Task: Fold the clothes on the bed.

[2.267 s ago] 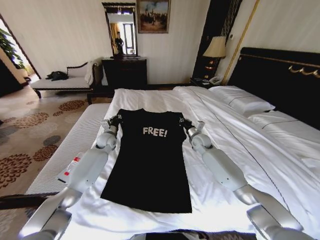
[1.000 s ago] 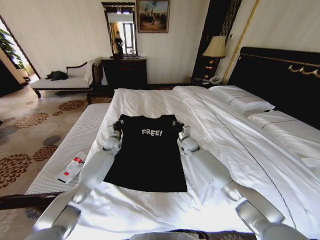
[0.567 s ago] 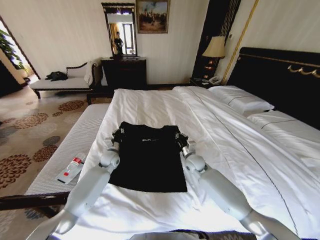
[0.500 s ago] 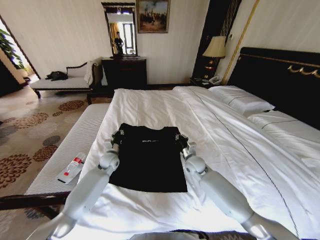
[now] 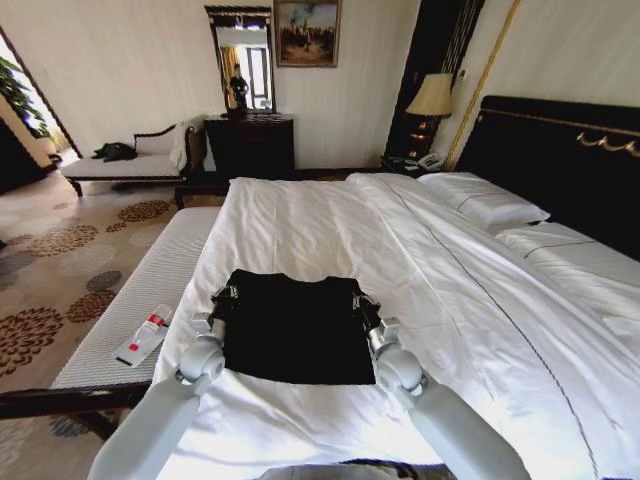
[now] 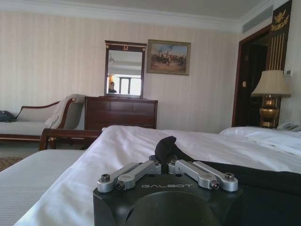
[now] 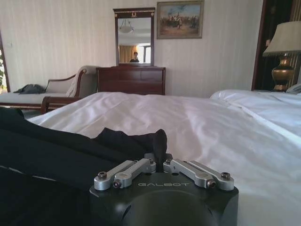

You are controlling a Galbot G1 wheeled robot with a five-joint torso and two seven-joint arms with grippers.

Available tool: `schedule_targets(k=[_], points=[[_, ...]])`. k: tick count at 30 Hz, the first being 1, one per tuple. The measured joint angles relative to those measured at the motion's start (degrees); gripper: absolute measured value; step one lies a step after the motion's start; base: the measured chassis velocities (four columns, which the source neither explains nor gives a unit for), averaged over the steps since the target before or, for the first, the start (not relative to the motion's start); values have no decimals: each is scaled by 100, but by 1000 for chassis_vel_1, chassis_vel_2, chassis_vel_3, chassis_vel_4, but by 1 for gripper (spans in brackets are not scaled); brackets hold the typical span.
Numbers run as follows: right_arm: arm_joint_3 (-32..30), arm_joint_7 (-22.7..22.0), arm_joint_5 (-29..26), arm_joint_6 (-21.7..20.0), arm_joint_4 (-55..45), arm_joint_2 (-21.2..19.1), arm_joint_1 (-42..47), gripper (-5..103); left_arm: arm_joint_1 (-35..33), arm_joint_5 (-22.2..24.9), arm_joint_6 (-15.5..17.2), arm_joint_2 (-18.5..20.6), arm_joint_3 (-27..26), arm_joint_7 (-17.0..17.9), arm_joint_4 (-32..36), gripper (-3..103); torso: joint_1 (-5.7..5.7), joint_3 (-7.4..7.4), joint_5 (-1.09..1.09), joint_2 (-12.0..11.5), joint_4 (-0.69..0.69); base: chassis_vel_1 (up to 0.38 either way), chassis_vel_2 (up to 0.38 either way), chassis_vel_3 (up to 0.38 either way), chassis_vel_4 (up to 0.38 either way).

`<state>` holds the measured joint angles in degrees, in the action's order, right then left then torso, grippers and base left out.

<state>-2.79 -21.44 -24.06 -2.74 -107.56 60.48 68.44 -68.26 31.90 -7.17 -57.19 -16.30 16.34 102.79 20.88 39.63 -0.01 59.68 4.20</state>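
Note:
The clothes are one black T-shirt (image 5: 290, 330) lying doubled over on the white sheet of the bed (image 5: 300, 215), with no lettering showing. My left gripper (image 5: 222, 297) is at the shirt's left side and my right gripper (image 5: 360, 301) at its right side. In the left wrist view the left gripper (image 6: 162, 165) is shut on a bunched tuft of the black T-shirt (image 6: 166, 148). In the right wrist view the right gripper (image 7: 159, 164) is likewise shut on a fold of the black T-shirt (image 7: 141, 140), just above the sheet.
A striped white bench (image 5: 130, 300) runs along the bed's left side with a small bottle (image 5: 142, 338) on it. Pillows (image 5: 485, 205) and the dark headboard (image 5: 560, 150) are on the right. A chaise (image 5: 130, 160), dresser (image 5: 250, 145) and lamp (image 5: 432, 95) stand at the far wall.
Both grippers have drawn the shirt's top part back toward me, folding it over the lower half. The white "FREE!" lettering has gone out of sight and the shirt looks much shorter.

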Motion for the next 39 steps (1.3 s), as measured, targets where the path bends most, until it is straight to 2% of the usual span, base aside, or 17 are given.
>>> schedule_targets(k=[5,11,27,39], points=[[-42,40,233,55,-22,183,339,2,-418,-175,-91,-64,-136,-12,87,2,0,0,1,-1,-1,0,0,0,0],[-154,66,369,68,-180,169,711,2,-869,-364,-194,-108,-136,-103,157,2,0,0,0,-1,-1,0,0,0,0],[-437,257,921,327,-371,383,1619,2,-1509,-627,-302,-106,-145,-176,371,2,0,1,0,-2,0,0,0,0,0],[-384,284,1143,368,-359,581,1859,2,-1766,-676,-375,-69,-315,-251,388,2,1,1,0,-2,0,0,0,0,0]])
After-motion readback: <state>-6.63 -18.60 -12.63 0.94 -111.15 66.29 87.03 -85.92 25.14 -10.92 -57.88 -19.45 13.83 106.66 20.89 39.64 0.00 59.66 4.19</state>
